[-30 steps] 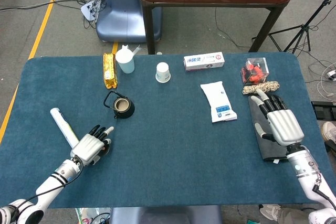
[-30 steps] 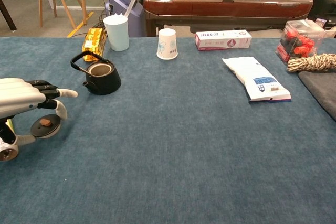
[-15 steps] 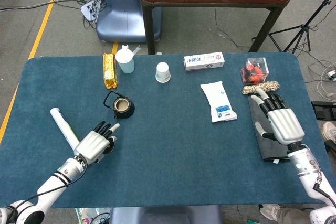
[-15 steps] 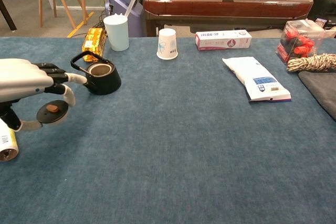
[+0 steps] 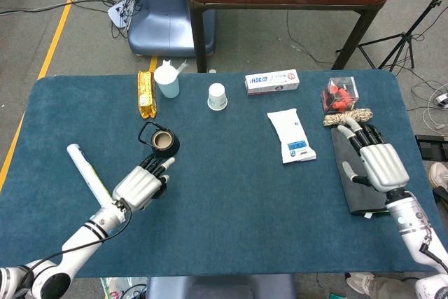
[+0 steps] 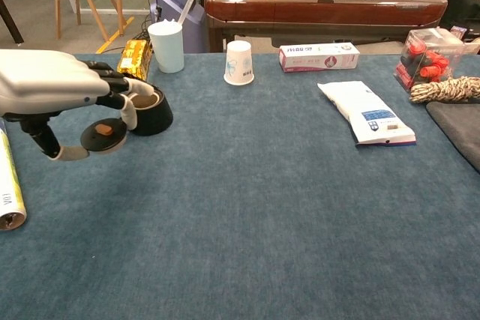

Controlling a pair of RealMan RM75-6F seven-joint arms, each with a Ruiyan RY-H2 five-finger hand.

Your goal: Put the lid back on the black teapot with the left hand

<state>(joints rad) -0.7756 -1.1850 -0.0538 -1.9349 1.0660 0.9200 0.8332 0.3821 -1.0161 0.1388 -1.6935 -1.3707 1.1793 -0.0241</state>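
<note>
- Head view: the left robot hand [image 5: 142, 187] has travelled up and to the right across the blue surface [image 5: 224, 229] over the last second, from beside the white tube [image 5: 89, 171] to just short of the black teapot [image 5: 162, 143]. Its fingertips now nearly reach the pot's body. The lid is hidden under the palm here. The teapot sits upright with its mouth open and facing straight up, and its wire handle [image 5: 148, 129] is tipped over toward the upper left. The right robot hand [image 5: 374, 162] hovers over the dark mat [image 5: 350, 180], fingers spread, grasping nothing.
- Chest view: the left robot hand [image 6: 56, 88] grasps the lid [image 6: 103, 134] between thumb below and fingers above, and the lid has risen off the surface; it hangs in the air just left of the teapot [image 6: 150, 110]. The lid is a round disc, so it has no long axis; it lies roughly level with its small brown knob [image 6: 105, 130] pointing up, the right way for seating. I judge the carry nearly done: what remains is a short shift right over the open mouth, then lowering.
</note>
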